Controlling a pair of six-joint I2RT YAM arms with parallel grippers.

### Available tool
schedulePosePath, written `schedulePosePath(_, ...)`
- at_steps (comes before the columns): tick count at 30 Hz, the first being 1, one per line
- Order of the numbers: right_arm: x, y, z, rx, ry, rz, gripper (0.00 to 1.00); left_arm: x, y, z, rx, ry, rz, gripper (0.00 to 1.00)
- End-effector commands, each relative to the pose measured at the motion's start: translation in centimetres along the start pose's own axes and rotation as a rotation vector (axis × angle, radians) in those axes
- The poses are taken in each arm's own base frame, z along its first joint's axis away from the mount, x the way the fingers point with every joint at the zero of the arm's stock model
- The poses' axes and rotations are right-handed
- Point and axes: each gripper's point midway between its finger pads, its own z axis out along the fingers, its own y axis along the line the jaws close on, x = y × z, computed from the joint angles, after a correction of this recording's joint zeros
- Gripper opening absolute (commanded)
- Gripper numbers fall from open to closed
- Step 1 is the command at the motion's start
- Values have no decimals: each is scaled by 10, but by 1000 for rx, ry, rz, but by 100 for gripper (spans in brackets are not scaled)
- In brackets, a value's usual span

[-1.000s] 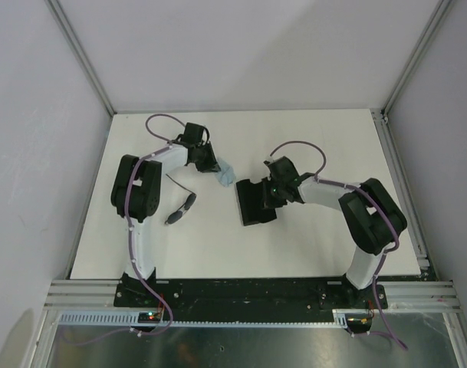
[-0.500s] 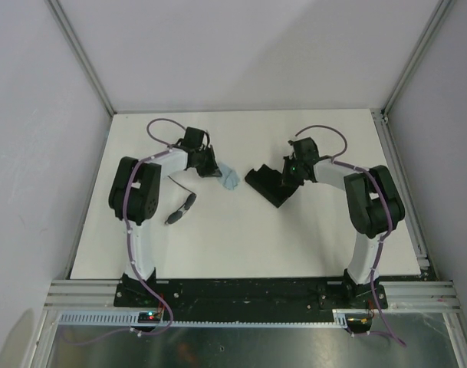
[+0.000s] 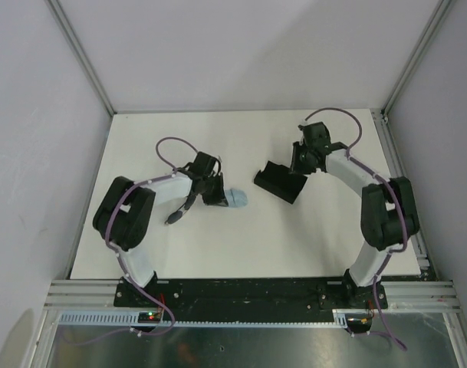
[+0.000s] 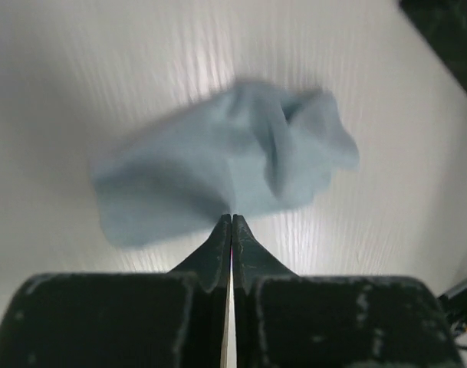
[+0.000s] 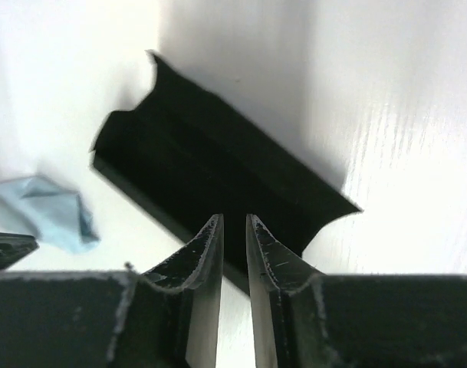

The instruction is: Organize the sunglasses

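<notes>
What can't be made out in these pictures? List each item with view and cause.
- sunglasses: top view, small and partly under the left arm; absent from both wrist views.
- cloth: left wrist view, blurred; whether the shut left gripper pinches it is unclear.
- case: right wrist view, interior too dark; near edge hidden behind the right gripper.

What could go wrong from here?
1. Left gripper pinches only the cloth's edge, so the cloth may slip out.
2. Sunglasses lie partly under the left arm, where a low swing could knock them.
3. Right gripper, slightly open, hangs at the case's near edge and may shove it.
</notes>
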Motion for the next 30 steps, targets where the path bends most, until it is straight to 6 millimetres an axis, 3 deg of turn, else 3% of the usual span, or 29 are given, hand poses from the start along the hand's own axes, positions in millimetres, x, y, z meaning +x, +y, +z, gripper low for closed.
schedulePosePath(1,-17,41,-60,-27,-97,-119,23,-1,-31,-41,52,-83,32,0)
schedulePosePath(4,2,70,-80,-70,-123,-167,23,-11,-47,-78,89,-179,46,2)
schedulePosePath(8,29,104,-100,-164,-155,-166,24,-13,-49,-124,95,-287,50,17)
schedulePosePath(14,61,137,-119,-214,-217,-160,26,16,-26,-155,77,-362,-5,34)
schedulePosePath(19,72,146,-110,-215,-220,-175,27,19,-11,-151,20,-370,-27,42)
schedulePosePath(25,79,145,-72,-190,-204,-203,30,14,15,-120,-107,-367,-59,49)
schedulePosePath(30,86,149,-38,-213,-188,-198,31,4,21,-105,-116,-423,-83,51)
